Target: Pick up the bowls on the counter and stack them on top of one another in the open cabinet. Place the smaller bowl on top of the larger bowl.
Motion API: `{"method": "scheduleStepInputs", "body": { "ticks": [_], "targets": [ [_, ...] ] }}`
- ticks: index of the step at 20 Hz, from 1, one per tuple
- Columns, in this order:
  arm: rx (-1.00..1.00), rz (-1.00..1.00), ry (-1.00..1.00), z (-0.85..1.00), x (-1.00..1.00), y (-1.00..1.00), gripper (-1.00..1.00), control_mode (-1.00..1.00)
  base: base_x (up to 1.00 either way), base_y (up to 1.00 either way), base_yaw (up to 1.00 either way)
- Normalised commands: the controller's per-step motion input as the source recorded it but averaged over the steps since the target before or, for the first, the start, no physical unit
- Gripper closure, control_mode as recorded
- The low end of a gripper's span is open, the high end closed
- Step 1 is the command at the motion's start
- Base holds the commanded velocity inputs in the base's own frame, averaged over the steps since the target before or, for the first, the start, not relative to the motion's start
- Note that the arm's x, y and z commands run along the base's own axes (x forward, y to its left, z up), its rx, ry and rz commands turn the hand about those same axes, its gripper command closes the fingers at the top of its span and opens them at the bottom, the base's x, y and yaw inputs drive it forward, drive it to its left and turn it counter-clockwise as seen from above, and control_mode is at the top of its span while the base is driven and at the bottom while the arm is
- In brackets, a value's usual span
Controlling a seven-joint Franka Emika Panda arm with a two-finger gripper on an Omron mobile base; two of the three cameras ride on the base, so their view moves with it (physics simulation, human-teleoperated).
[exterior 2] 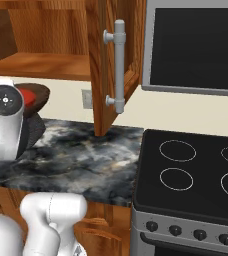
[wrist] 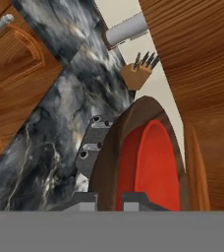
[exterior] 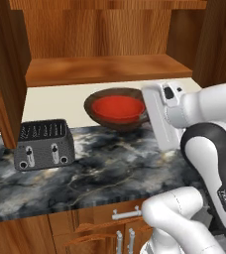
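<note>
Pincer clamped narrow on brown bowl rim; red bowl nested inside, lifted above worktop, right of toaster.

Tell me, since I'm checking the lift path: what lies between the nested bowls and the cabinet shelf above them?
In the left base view, just pale wall separates the larger bowl, holding the smaller bowl, from the cabinet shelf; nothing blocks that stretch.

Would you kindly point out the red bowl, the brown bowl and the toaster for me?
red bowl [exterior: 118,107]: left base view, on its inner floor.
brown bowl [exterior: 96,97]: left base view, on its left rim.
toaster [exterior: 44,146]: left base view, on its front face.
</note>
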Motion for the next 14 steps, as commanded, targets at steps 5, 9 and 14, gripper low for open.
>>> {"method": "scheduleStepInputs", "body": {
  "ticks": [5, 9, 14],
  "targets": [
    [0.00, 0.00, -0.02, 0.33, 0.15, 0.25, 1.00, -1.00, 0.00, 0.00, 0.00],
    [0.00, 0.00, -0.01, 0.48, 0.15, 0.07, 1.00, -1.00, 0.00, 0.00, 0.00],
    [0.00, 0.00, 0.00, 0.52, 0.17, 0.01, 1.00, -1.00, 0.00, 0.00, 0.00]
  ]
}}
